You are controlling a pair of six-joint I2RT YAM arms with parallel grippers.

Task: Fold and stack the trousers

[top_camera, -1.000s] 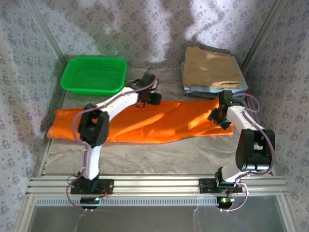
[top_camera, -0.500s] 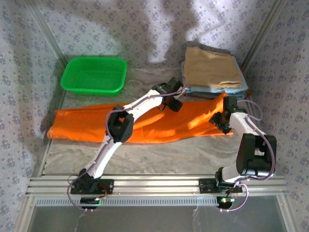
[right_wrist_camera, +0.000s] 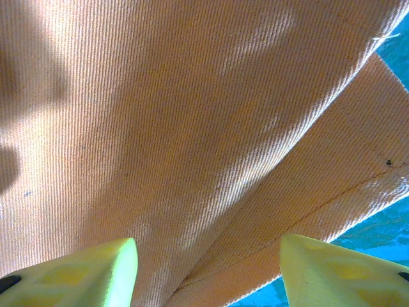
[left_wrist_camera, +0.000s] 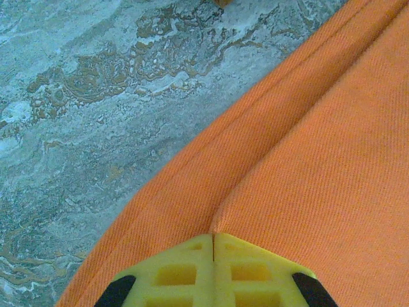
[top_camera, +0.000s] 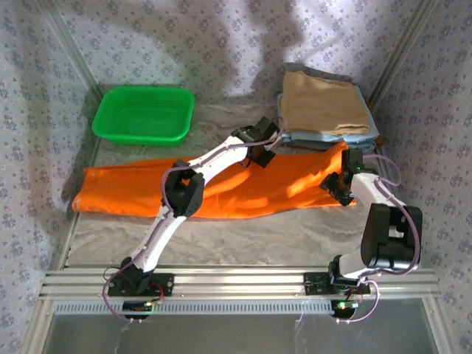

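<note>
Left arm (top_camera: pixel 210 156) has swung right since second ago, toward clothes pile. Left pincer (left_wrist_camera: pixel 214 242) was apart, now together, clamped on small fold of orange trousers (top_camera: pixel 221 193) near far edge of cloth. Trousers lie long across bench (top_camera: pixel 221 240), from left side to right arm (top_camera: pixel 369 198); right end bunched up high. Right pincer (right_wrist_camera: pixel 208 256) has fingers wide apart, orange cloth close in front; cannot tell if touching. Green basket (top_camera: pixel 144 114) sits behind, apart from trousers. Tan cloth (top_camera: pixel 323 103) lies on blue clothes (top_camera: pixel 328 138).
</note>
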